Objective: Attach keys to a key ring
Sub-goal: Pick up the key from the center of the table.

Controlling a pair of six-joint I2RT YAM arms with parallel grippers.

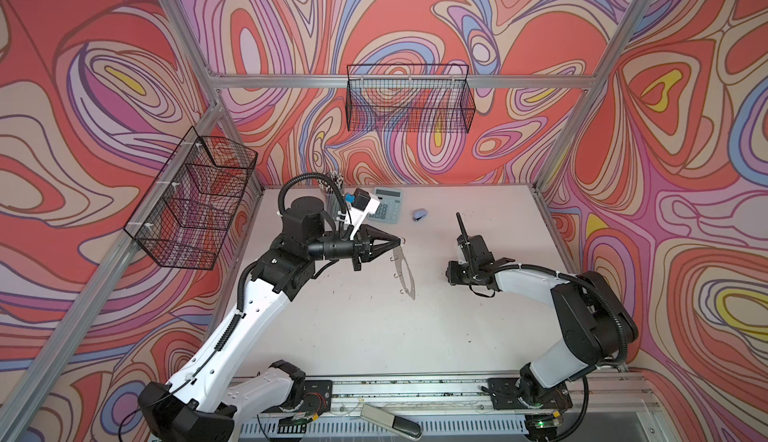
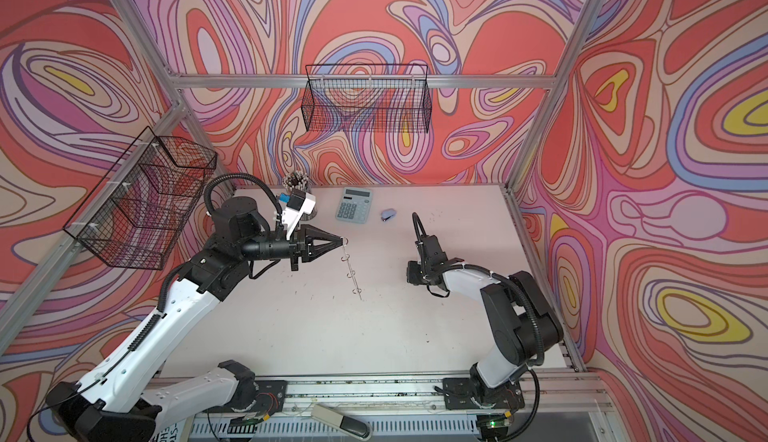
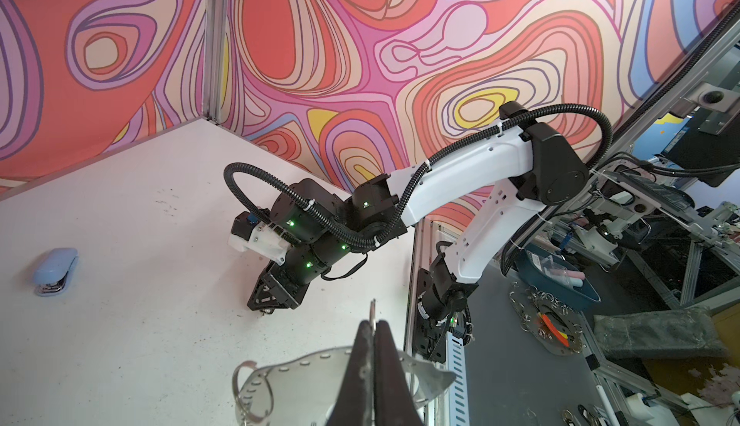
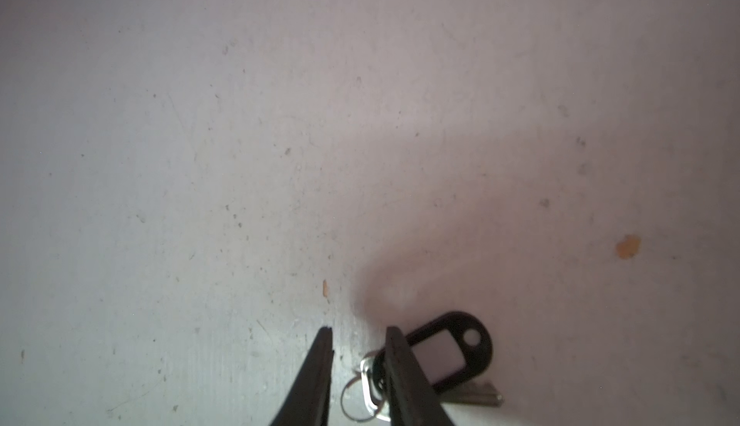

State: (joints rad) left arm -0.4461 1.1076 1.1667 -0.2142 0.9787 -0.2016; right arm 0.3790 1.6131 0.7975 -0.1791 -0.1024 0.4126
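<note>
Nearer the arm bases than the calculator [image 1: 387, 210], item one: the left end effector [image 1: 397, 240], jaws clamped shut on the rim of the key ring [image 3: 288, 380], which hangs on edge from them above the bench [image 1: 457, 336]. Key ring: flat, thin oval band, pale grey with a dull sheen from where I stand, large central hole, rim punched with a row of small dots, thin silver wire loops threaded through several. Item two, to the calculator's right and likewise nearer the bases: the right end effector [image 4: 358, 340], pointed down at the bench, jaws narrowly parted and gripping nothing I can make out, set astride the small split ring of the keys [image 4: 448, 348]. Keys: lying flat on the bench, a glossy black oblong plastic tag with pale window and round eyelet, one slim silver metal key tucked beneath. Bench: matte white, scuffed and speckled. Step in hand, by my reckoning: picking up the keys. The next move likely calls for closing squarely on the metal, a clean lift, then lining the split ring up with a wire loop. That will be fiddly, since both are thin, hard and slippery.
</note>
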